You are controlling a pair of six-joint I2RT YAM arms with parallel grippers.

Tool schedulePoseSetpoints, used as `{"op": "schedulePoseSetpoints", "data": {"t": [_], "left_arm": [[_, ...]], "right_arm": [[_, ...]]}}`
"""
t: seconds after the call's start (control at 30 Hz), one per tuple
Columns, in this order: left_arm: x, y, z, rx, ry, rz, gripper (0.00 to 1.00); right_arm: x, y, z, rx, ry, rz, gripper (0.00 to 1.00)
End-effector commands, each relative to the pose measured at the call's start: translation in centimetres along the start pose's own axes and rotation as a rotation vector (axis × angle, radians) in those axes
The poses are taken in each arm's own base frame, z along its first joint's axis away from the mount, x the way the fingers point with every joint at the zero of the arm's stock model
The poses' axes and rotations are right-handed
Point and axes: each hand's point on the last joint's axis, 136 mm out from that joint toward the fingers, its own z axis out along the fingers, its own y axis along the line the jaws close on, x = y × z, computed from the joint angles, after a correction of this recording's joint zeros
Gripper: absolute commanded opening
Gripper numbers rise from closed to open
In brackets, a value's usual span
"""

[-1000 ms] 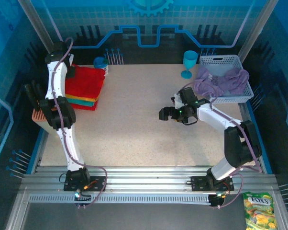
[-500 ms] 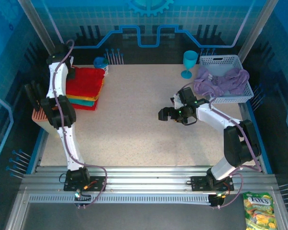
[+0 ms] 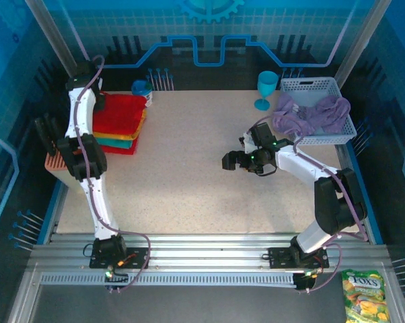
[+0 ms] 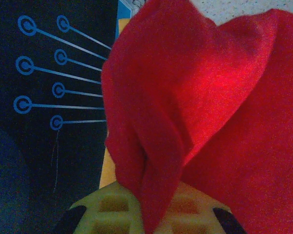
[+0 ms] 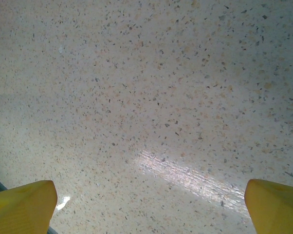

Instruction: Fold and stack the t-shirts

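Pinching red t-shirt [image 4: 210, 97], snack bag [image 3: 365, 296] reading Fox's

Inventory, own body.
- My left arm [image 3: 100, 205]: white tubular links, black joint housings, with a lilac cable [image 3: 147, 249] looping from the base.
- My right arm [image 3: 297, 161]: same white links and black joints, its own lilac cable [image 3: 347, 188], and a small green light [image 3: 254, 159] at the wrist.
- Bases [image 3: 112, 252]: black blocks with tiny green and orange lights.
- Left fingers [image 4: 112, 207]: yellow, moulded in square pockets.
- Right fingers [image 5: 22, 207]: plain yellow, blunt-tipped.
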Motion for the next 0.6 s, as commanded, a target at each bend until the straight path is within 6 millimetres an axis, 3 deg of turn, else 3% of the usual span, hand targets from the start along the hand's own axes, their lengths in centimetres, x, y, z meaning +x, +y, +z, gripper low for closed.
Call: {"op": "schedulePoseSetpoints", "data": {"t": [0.0,0.13,0.23,0.3,0.33,0.47,0.57], "left_arm": [[-0.7,2.8,-1.2,-0.07,-0.039,-0.041,0.0],[-0.1,2.8,-0.6,-0.085,-0.016,-0.042,0.04],[0.1,3.2,-0.7,-0.105,-0.008,-0.061,0.31],[0.2,3.4,-0.9,-0.114,-0.004,-0.072,0.58],[0.2,3.5,-1.1,-0.119,-0.006,-0.078,0.66],[-0.1,3.9,-2.0,-0.124,-0.022,-0.098,0.83],[-0.6,4.2,-3.4,-0.12,-0.047,-0.125,0.89]], "right_arm": [[0.4,0.7,-0.3,-0.005,0.014,-0.017,1.0],[0.4,0.9,-0.4,-0.005,0.009,-0.018,1.0],[0.6,0.8,-0.5,-0.002,0.009,-0.018,1.0],[0.7,0.7,-0.6,0.0,0.008,-0.018,1.0],[0.7,0.7,-0.7,0.001,0.006,-0.019,1.0],[0.9,0.8,-0.9,-0.001,0.001,-0.02,1.0],[0.9,0.9,-1.1,-0.004,-0.005,-0.022,1.0]]}}
